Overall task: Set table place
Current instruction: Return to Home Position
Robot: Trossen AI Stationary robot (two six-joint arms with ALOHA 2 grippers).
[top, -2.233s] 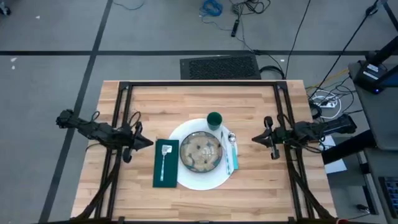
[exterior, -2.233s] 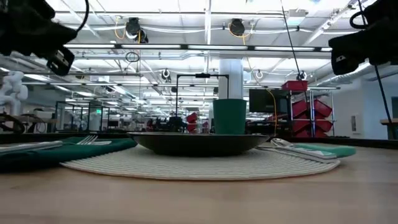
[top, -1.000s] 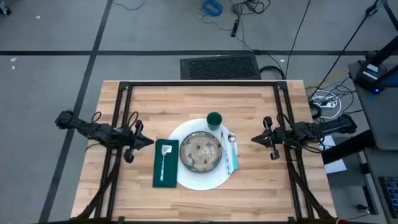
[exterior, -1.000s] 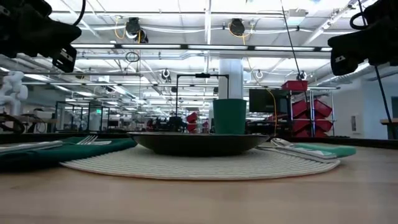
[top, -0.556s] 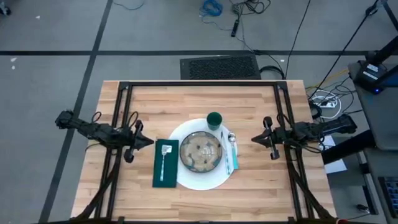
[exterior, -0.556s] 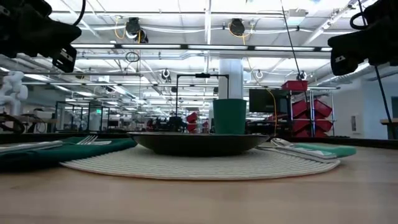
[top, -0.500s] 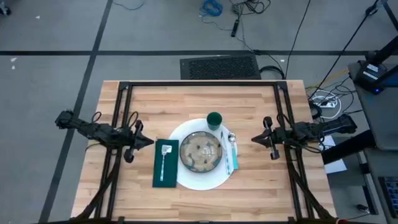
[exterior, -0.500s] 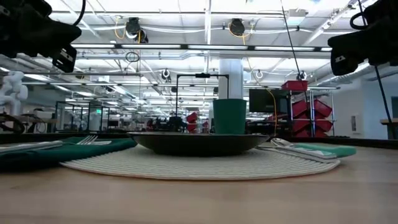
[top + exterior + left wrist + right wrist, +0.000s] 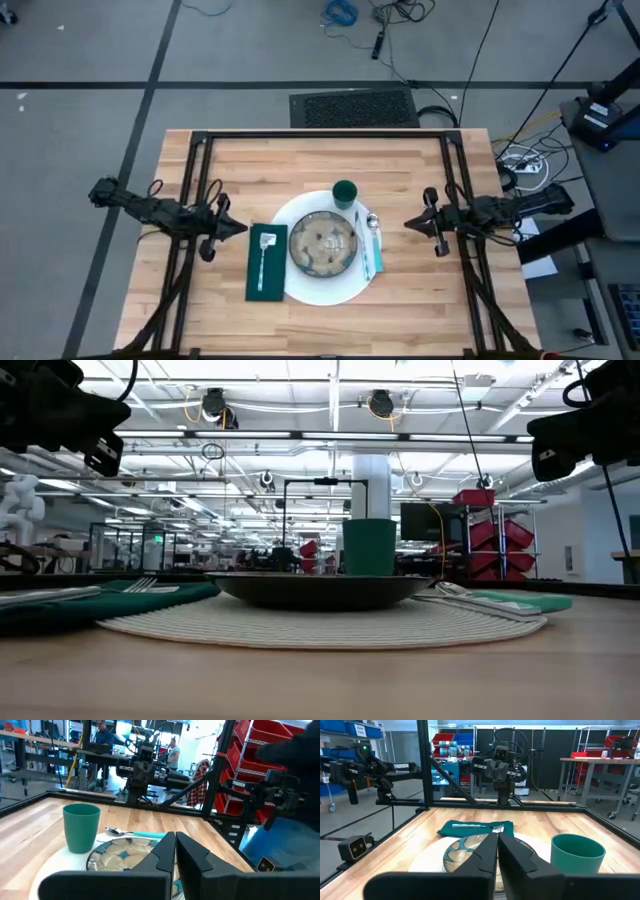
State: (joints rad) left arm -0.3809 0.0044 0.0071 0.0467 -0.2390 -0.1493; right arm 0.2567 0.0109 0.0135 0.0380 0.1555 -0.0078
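Rectangular table [image 9: 300, 160] of light wood strips, edged by a black tube frame. Two things lie directly on its central area: a round white mat [image 9: 325, 295] and a dark green napkin [image 9: 254, 285], which lies flat against the mat's left rim.

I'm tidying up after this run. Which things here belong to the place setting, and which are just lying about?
Job: table, white mat, plate, green cup, green napkin, fork, spoon, left claw and right claw, both shut.
Lying about, on the floor: black floor mat, blue cable coil.
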